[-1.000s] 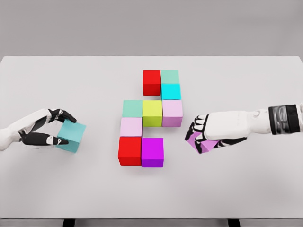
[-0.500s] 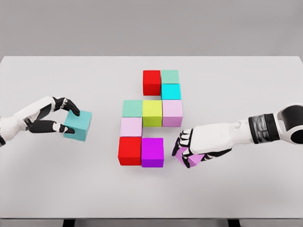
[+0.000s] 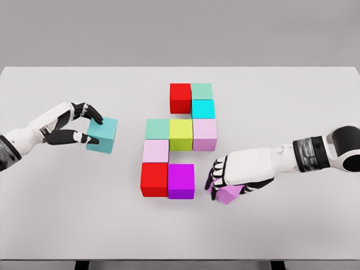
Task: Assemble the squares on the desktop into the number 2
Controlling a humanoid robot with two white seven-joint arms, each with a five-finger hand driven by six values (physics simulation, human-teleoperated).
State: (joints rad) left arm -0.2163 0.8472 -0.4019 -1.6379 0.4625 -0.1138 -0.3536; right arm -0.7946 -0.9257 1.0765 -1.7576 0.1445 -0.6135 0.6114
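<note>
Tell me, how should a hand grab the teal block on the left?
Pinch two opposite flat side faces of the teal block, coming from its left, as the left hand does now. That side is open table; the stacked number sits on its right.

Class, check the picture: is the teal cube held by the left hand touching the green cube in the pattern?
Apart. The head view shows bare table between the teal cube and the green cube.

We see a plain white rectangular tabletop [image 3: 292, 101] carrying nine cubes clustered at its middle. Around the yellow-green cube [image 3: 181, 134] sit a sea-green cube [image 3: 157, 129] on its left, a pale pink cube [image 3: 205, 134] on its right, a red cube [image 3: 180, 98] behind, and a magenta cube [image 3: 181, 180] in front.
</note>
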